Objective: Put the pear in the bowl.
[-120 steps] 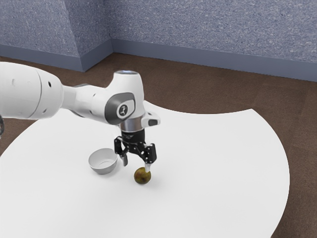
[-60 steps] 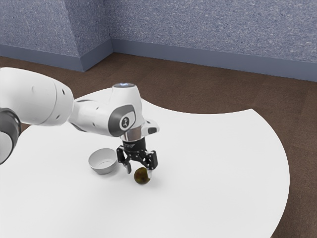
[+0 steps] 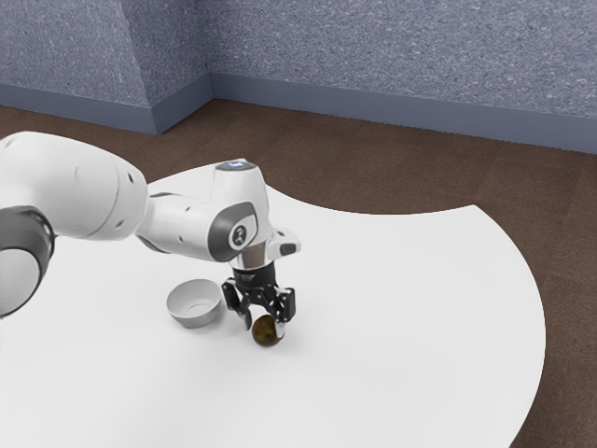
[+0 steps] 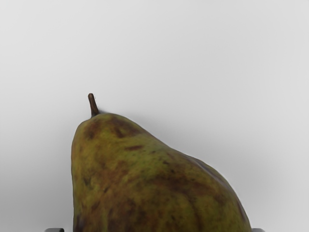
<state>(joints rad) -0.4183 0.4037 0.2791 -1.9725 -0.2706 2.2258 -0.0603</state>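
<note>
Approach judged complete, grasp and transfer outstanding: the mottled green-brown, stemmed pear [image 4: 145, 183] lies on the smooth white table [image 3: 401, 327] between the parted jaws of the black two-finger gripper [image 3: 264, 328], outside the round pale-grey bowl [image 3: 196, 320].

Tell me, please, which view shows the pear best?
The wrist view: the pear appears large there, with stem and mottled skin, though its lower part is cut off. The exterior view shows it small, under the gripper.

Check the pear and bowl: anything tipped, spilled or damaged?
Nothing spilled or tipped: the bowl stands upright on the table. The pear has dark brown blotches on its skin, probably natural marking; no split shows.
</note>
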